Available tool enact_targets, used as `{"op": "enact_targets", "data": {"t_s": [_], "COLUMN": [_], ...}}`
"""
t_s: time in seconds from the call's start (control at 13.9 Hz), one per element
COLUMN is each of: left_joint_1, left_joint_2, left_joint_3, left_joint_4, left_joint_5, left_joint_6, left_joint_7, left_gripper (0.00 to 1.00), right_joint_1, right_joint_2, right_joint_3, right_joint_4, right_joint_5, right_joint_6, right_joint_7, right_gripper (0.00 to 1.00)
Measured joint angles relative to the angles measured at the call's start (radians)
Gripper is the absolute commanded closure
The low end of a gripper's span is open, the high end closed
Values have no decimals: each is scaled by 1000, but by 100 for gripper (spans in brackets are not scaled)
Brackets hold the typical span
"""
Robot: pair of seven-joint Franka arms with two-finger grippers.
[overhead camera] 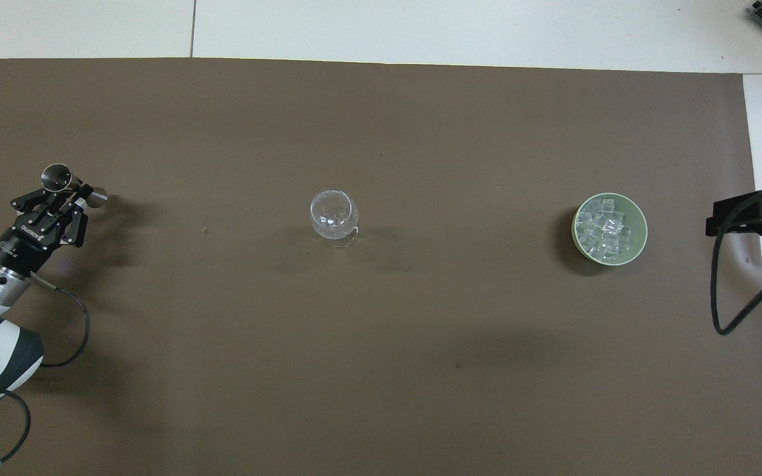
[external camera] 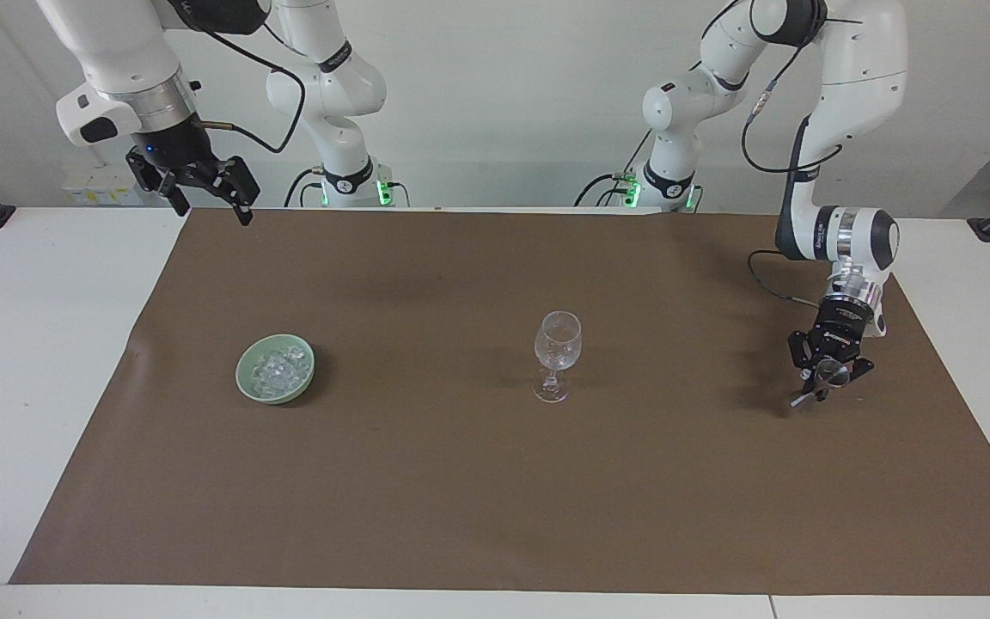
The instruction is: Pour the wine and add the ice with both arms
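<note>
**Left hand carries a metal jigger; ice waits in its bowl**

Facing view puts the left hand (external camera: pixel 829 378) low over the brown mat (external camera: pixel 495 481) at the left arm's end of the worktop, its fingers clamped on a small double-ended metal jigger (external camera: pixel 823 383). The jigger is lifted well clear of the mat. From overhead its long axis runs roughly sideways across the worktop, slightly tilted, with one open cup (overhead camera: pixel 55 177) turned up toward the camera and the other end (overhead camera: pixel 98 194) pointing toward the wine glass (overhead camera: pixel 333 213).

The right hand (external camera: pixel 201 191) waits high over the edge of the mat at the right arm's end, fingers apart and holding nothing.

The ice (external camera: pixel 278 370) lies heaped in a pale green bowl (external camera: pixel 247 385) on the mat, toward the right arm's end, well apart from the glass. The stemmed glass stands upright near the middle of the mat, between bowl and jigger. A few glints show in it; whether it holds anything I cannot tell.

By my reading the pouring step is in hand: the measure is gripped but not yet brought over. The next move calls for carrying the jigger level to a spot above the glass's rim, then tipping one cup downward over the narrow mouth without knocking the tall, easily toppled stem.
</note>
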Motion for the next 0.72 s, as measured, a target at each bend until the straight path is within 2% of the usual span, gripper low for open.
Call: {"op": "enact_targets", "data": {"t_s": [0.43,0.72], "left_joint_1": [-200,-301], "left_joint_2": [-104,-148], "left_joint_3": [-3,-3], "left_joint_4": [-26,-29], "left_joint_5": [-172,-219], "left_joint_6": [197,279], "left_joint_7": [1,9], "left_gripper": [100,100], "right_joint_1": [0,0], "right_joint_2": [0,0], "right_joint_3": [0,0], "right_joint_4": [0,0], "right_joint_5": [0,0], "right_joint_6": [0,0], "right_joint_7": [0,0], "right_gripper": [0,0]}}
